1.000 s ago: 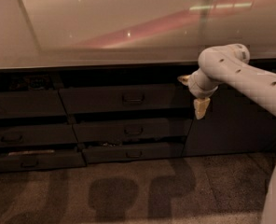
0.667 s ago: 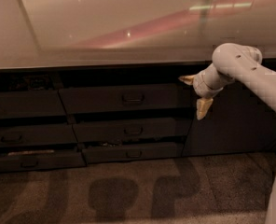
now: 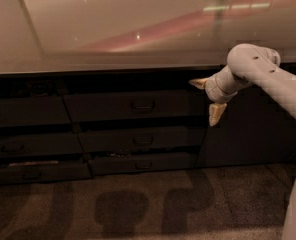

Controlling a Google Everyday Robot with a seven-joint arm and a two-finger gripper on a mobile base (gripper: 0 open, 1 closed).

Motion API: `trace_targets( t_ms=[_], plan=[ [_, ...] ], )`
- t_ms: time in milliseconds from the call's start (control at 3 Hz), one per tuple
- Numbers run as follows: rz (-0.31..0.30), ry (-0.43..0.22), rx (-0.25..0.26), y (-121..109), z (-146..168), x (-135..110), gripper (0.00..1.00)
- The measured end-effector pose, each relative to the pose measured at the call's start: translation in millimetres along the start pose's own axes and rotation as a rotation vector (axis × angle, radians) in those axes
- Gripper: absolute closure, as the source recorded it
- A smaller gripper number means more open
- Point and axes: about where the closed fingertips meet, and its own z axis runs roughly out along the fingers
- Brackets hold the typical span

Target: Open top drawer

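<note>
Camera view: flat dark grey top drawer (image 3: 103, 106), loop handle (image 3: 143, 105); gripper (image 3: 207, 99) beside its right end, tapered fingers (image 3: 216, 115) apart.

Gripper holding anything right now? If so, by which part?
Nothing is held. The gripper is open and empty, hanging to the right of the top drawer, away from its handle.

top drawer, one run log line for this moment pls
task: open top drawer | gripper: right of drawer front, clear of handle | jaws: open, empty | drawer: looks shut
</note>
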Motion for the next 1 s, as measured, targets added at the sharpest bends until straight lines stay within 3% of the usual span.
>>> trace_targets(
  t_ms=[333,667,1000],
  plan=[
    [0.011,0.012,-0.028,-6,14,9,0.00],
    [0.051,0.020,-0.069,-15,36,37,0.00],
    [0.051,0.020,-0.069,-15,36,37,0.00]
  ],
)
